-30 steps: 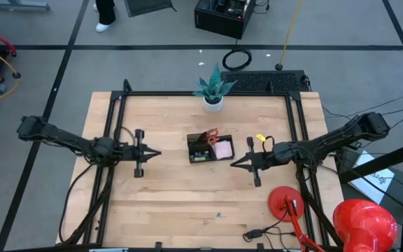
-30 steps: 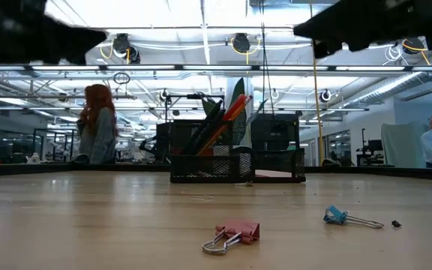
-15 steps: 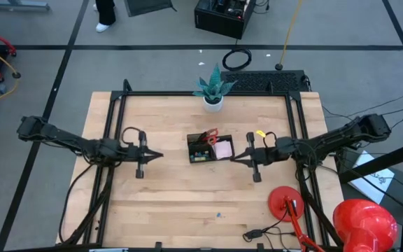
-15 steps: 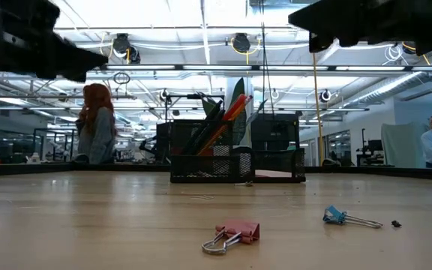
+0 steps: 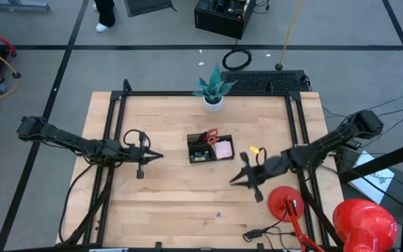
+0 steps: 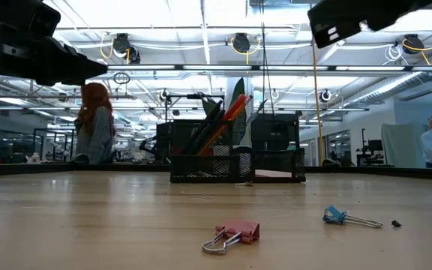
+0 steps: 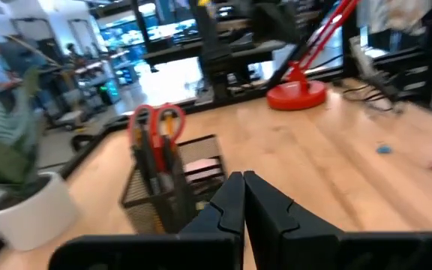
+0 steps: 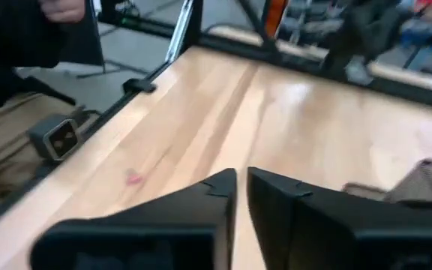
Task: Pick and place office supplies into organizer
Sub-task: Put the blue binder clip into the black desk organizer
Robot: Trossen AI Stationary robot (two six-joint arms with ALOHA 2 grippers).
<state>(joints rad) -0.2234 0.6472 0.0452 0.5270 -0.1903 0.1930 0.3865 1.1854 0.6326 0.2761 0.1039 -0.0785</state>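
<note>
Spanning the middle of the high view, a light wooden tabletop [image 5: 166, 189] sits inside a black metal frame [image 5: 117, 98] on grey floor. The low view looks past it into a bright workshop w/ ceiling lights and two people at the back — one far left, one far right.

Low view: a pink binder clip [image 6: 232, 235] near the front edge and a small blue binder clip [image 6: 336, 216] to its right, both flat on the wood. High view: a white plant pot with a green plant [image 5: 213, 102] at the far edge & a red round-based object [image 5: 286, 202] near right.

Table centre: the small black mesh organizer [image 5: 210, 149], holding red-handled scissors [image 7: 156, 124], dark pens and an orange pencil [image 6: 231, 111] upright, pink sticky-note pad [image 5: 223, 150] in its right section.

Left gripper [image 5: 158, 155] — fingers pressed together, empty, left of the organizer. Right gripper [image 5: 234, 183] to its near right, fingers nearly together w/ a slim gap, holding nothing.
</note>
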